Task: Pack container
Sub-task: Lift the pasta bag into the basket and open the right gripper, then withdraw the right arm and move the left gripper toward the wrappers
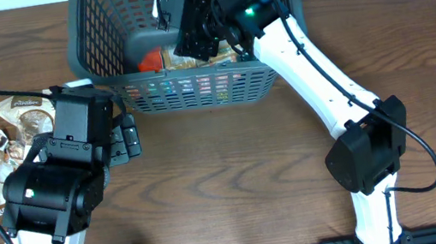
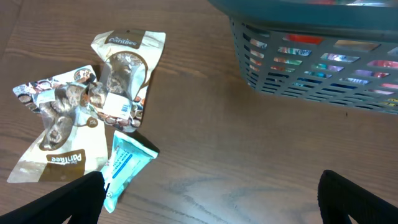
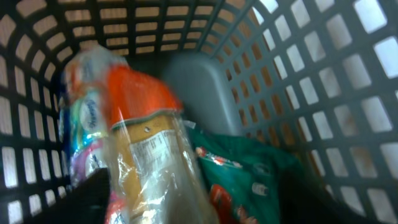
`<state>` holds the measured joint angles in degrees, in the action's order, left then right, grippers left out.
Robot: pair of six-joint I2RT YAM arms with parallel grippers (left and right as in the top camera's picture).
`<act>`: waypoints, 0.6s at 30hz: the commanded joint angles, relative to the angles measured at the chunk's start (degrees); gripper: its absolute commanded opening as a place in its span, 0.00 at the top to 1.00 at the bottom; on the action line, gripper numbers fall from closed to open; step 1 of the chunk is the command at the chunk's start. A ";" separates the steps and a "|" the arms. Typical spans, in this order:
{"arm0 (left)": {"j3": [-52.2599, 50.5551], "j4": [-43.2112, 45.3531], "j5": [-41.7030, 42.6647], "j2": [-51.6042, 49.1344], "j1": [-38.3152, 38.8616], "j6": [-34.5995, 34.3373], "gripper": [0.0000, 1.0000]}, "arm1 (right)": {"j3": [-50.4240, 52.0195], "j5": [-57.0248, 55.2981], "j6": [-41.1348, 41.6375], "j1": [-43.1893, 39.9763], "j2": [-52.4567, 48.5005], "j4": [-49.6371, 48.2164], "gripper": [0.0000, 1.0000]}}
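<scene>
The dark grey slatted container [image 1: 196, 92] stands at the table's back centre; it also shows in the left wrist view [image 2: 298, 68]. My right gripper [image 1: 201, 36] is down inside it. In the right wrist view its fingers [image 3: 199, 208] are spread open around a clear packet with an orange top [image 3: 149, 143], which lies on a green packet [image 3: 249, 174] by the container's wall [image 3: 311, 74]. My left gripper [image 2: 211, 199] is wide open and empty above the bare table, left of the container [image 1: 125, 140]. A light blue packet [image 2: 124, 165] lies just by its left finger.
Two brown snack packets [image 2: 121, 68] [image 2: 59, 124] lie on the table left of the blue one; they show at the left edge in the overhead view [image 1: 22, 116]. A multicoloured packet [image 3: 84, 118] leans against the container's front wall.
</scene>
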<state>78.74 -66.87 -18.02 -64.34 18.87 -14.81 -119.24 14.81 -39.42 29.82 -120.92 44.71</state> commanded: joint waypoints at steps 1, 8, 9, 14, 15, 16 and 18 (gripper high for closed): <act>0.72 -0.17 -0.70 0.57 0.07 -0.33 0.02 | -1.53 1.07 1.46 0.11 1.79 -0.44 0.19; 0.72 -0.20 -0.72 0.57 0.07 -0.31 0.01 | -8.33 1.07 4.79 -1.29 7.56 -1.60 0.15; 0.72 -0.20 -0.72 0.59 0.07 -0.31 0.01 | -9.97 1.05 6.29 -1.88 8.50 -1.57 0.13; 0.72 -0.61 -0.76 1.18 0.07 -0.31 0.01 | -17.79 -1.16 20.41 -8.81 14.53 -0.39 0.01; 0.74 -0.61 -0.98 1.42 0.07 -0.31 0.01 | -18.56 -2.43 24.13 -10.82 15.74 0.48 0.01; 0.81 -0.76 -1.27 1.79 0.07 -0.31 0.01 | -19.08 -4.02 28.44 -13.44 17.18 2.05 0.01; 1.73 -2.43 -3.34 2.75 -0.26 -0.85 0.01 | -19.15 -6.75 35.71 -18.88 19.61 6.23 0.01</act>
<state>78.76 -67.83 -18.46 -63.53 18.87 -14.85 -137.45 13.06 -18.85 17.06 -104.88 47.70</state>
